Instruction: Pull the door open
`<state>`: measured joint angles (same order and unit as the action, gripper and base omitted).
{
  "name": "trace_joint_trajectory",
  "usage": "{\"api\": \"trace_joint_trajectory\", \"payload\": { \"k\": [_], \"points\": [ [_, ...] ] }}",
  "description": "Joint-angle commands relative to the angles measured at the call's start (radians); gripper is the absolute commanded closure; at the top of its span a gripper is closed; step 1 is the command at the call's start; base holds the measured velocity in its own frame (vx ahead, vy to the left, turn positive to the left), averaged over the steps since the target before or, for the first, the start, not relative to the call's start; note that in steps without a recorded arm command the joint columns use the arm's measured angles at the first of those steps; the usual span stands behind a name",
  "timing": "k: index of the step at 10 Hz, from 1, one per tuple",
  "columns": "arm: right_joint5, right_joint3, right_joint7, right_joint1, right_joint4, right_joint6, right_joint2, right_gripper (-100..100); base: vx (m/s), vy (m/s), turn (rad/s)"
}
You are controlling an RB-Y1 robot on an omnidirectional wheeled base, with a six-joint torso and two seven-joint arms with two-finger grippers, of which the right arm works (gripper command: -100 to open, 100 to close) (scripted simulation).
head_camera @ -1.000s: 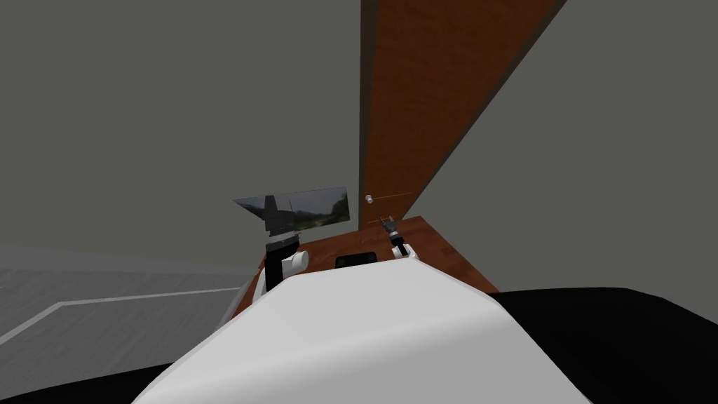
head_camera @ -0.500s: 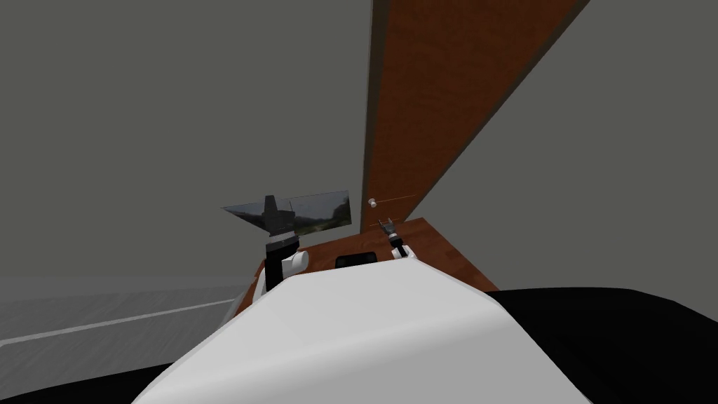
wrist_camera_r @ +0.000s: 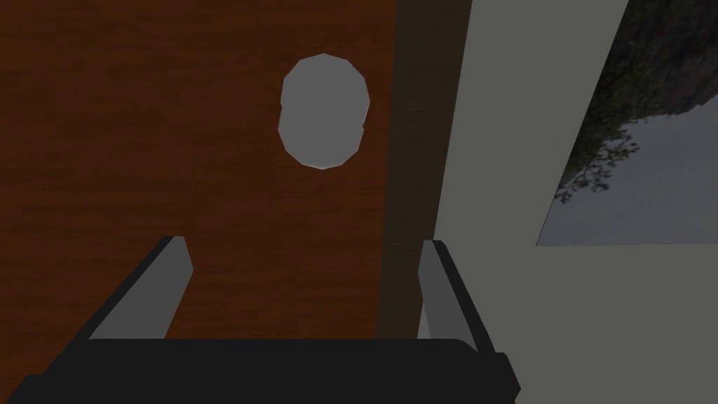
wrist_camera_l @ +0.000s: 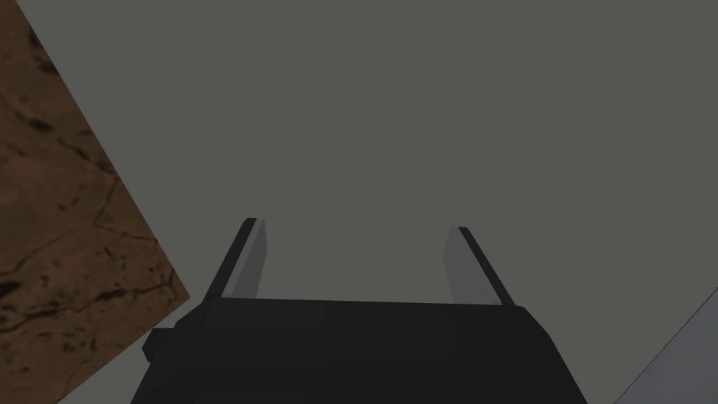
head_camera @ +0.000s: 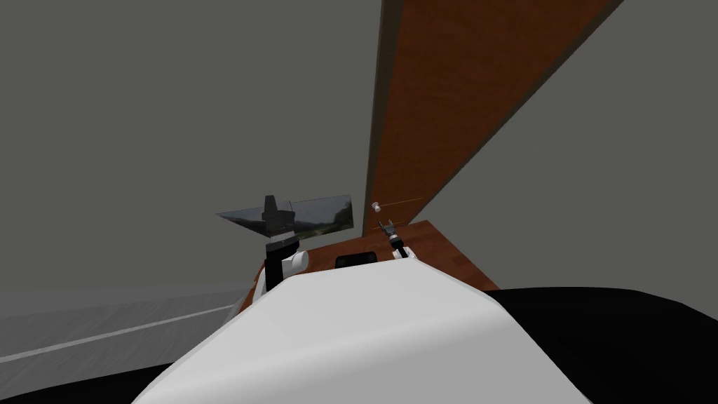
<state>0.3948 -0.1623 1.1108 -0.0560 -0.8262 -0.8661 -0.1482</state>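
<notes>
One reddish-brown wooden door (head_camera: 449, 105) fills the upper middle and upper right of the head view, as a tall slanted panel. Its small pale round knob (head_camera: 376, 207) sits close to the door's left edge, a little right of the frame's centre. A darker strip, the door frame (head_camera: 384, 105), runs along that same edge.

In the right wrist view the door (wrist_camera_r: 175, 140) and its knob (wrist_camera_r: 324, 111) are ahead of the right tool (wrist_camera_r: 305, 243). The tool is released: its two fingers (wrist_camera_r: 168, 280) stand wide apart with nothing between them. The knob lies beyond the fingertips, apart from both. In the head view the right tool (head_camera: 386, 226) is just below the knob, near it; I cannot tell if they touch.

A grey wall (head_camera: 175, 105) covers the left part of the head view. A landscape picture (head_camera: 319, 212) hangs there, left of the door. The left tool (head_camera: 270, 205) is raised in front of this picture, left of centre. In the left wrist view the left tool (wrist_camera_l: 356, 226) is also released and grasps nothing.
</notes>
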Motion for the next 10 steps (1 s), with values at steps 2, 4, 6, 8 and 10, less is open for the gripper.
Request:
{"api": "trace_joint_trajectory", "payload": {
  "k": [2,4,6,8,10],
  "points": [
    [-0.020,-0.023,-0.014,-0.008,0.018,-0.019,-0.030,-100,0.195,0.163,0.141],
    [-0.034,-0.040,-0.020,-0.009,0.040,-0.035,-0.050,-100,0.174,0.073,0.126],
    [-0.055,-0.065,-0.028,-0.012,0.072,-0.058,-0.078,-100,0.192,0.031,0.164],
    [-0.065,-0.077,-0.032,-0.013,0.087,-0.069,-0.092,-100,0.203,0.003,0.068],
    [-0.061,-0.073,-0.034,-0.017,0.073,-0.060,-0.088,100,0.045,-0.004,-0.005]
  ]
}}
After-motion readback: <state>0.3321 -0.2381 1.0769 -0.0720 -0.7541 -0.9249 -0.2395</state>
